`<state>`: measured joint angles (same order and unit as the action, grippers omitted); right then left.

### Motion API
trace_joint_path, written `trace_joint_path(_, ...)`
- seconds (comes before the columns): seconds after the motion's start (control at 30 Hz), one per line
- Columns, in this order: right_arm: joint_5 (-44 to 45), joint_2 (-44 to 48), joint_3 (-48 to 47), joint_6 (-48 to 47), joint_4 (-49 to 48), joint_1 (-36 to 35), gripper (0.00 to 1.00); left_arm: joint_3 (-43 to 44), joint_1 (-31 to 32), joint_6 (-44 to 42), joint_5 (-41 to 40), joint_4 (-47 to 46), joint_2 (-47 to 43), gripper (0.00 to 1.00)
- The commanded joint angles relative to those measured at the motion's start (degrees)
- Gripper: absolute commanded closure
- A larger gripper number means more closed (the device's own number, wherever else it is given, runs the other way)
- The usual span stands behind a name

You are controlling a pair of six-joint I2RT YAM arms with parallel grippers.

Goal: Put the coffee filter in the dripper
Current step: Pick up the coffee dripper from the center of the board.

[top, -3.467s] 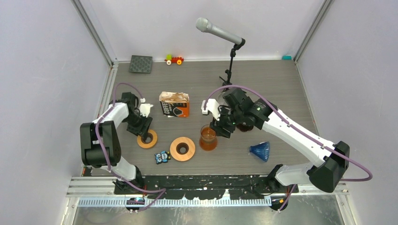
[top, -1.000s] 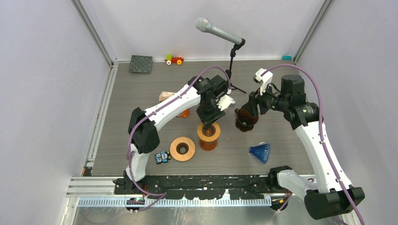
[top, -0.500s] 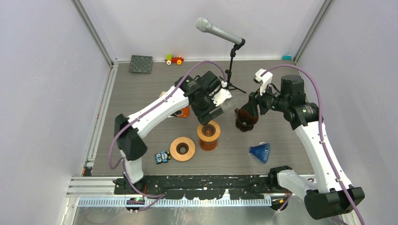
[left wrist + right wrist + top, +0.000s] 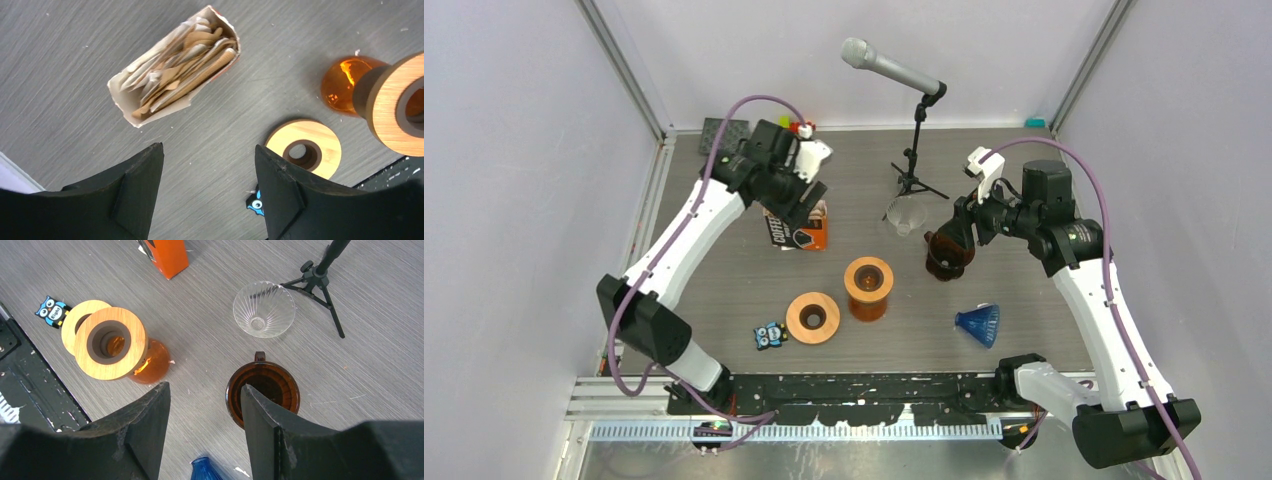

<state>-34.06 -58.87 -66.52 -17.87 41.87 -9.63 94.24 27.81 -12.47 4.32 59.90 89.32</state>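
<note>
left gripper (image 4: pixel 207 150): fingers spread, nothing between them. it hangs over the open coffee filter box (image 4: pixel 175 65), which is far-left of centre in the scene. in the wrist view the box sits just past the fingertips, not touching them.

brown paper filters (image 4: pixel 192 52) stand on edge inside, packed along the box's long axis. that axis runs roughly left-right in the scene and diagonal to the line the fingers close on. my read: roll the wrist so the pads close across the stack, then go straight down.

right gripper (image 4: pixel 205 387): also spread and empty, hovering above the brown dripper (image 4: pixel 262 392). the clear glass dripper (image 4: pixel 263 308) is just far of it, the blue dripper (image 4: pixel 979 323) near-right. can't tell which dripper is the target.

left arm is the one nearer the filters. no filter out yet.
</note>
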Motion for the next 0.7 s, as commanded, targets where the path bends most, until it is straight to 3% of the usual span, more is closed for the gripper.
trace_joint_path(0.0, -0.76, 0.32, -0.01, -0.88, -0.57, 0.29, 0.41, -2.99, -3.85, 1.4, 4.88, -7.23, -5.34, 0.32)
trace_joint_path(0.13, 1.2, -0.93, 0.48, -4.5, 6.14, 0.27, 0.41, -6.3, -7.75, 2.98, 7.1, -9.42, -8.2, 0.32)
trace_joint_path(0.37, 10.78, 0.62, 4.45, -22.15, 27.04, 0.27, 0.41, -11.1, -10.59, 2.9, 10.05, -12.38, -12.19, 0.31)
trace_joint_path(0.67, 15.05, 2.38, 8.81, -24.56, 28.89, 0.28, 0.42, -13.26, -10.59, 1.86, 12.94, -12.9, -12.66, 0.31)
